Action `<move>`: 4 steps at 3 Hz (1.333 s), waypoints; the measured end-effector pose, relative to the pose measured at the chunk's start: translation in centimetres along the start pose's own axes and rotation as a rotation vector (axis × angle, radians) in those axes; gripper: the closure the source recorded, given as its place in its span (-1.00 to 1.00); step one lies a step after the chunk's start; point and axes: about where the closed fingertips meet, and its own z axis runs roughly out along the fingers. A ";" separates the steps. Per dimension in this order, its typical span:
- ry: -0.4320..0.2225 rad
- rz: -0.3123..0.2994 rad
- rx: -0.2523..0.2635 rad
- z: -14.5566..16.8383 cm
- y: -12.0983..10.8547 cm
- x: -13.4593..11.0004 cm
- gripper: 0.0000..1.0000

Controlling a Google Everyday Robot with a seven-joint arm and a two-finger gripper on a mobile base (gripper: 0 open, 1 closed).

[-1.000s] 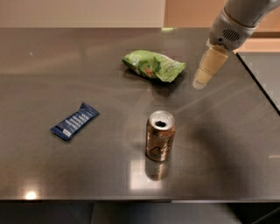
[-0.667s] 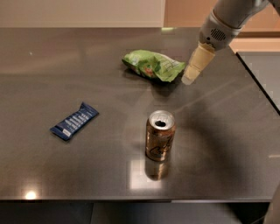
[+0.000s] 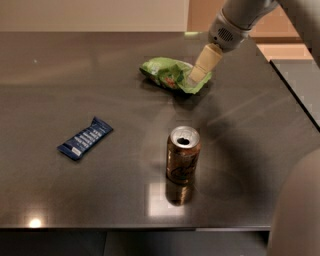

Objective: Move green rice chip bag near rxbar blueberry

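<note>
Our gripper (image 3: 196,76) has come left onto the green rice chip bag (image 3: 167,73), maybe to grab it; how its jaws stand, we cannot tell.

One camera looked down at a slant from beyond the near edge of the dark table (image 3: 60,50), facing across it toward the far wall (image 3: 90,15). It sat high and fairly close, so the tabletop filled most of the view. The can (image 3: 183,160) stood nearest the lens and the blue bar (image 3: 85,138) lay to its left. The gripper (image 3: 196,77) hung at the upper right, at the green bag (image 3: 167,72) farther back.
</note>
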 end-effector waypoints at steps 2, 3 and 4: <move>-0.033 0.051 0.060 2.7 -1.5 -3.4 -1.00; -0.032 0.080 0.057 4.3 -2.2 -4.3 -1.00; -0.031 0.095 0.052 5.5 -2.5 -4.7 -1.00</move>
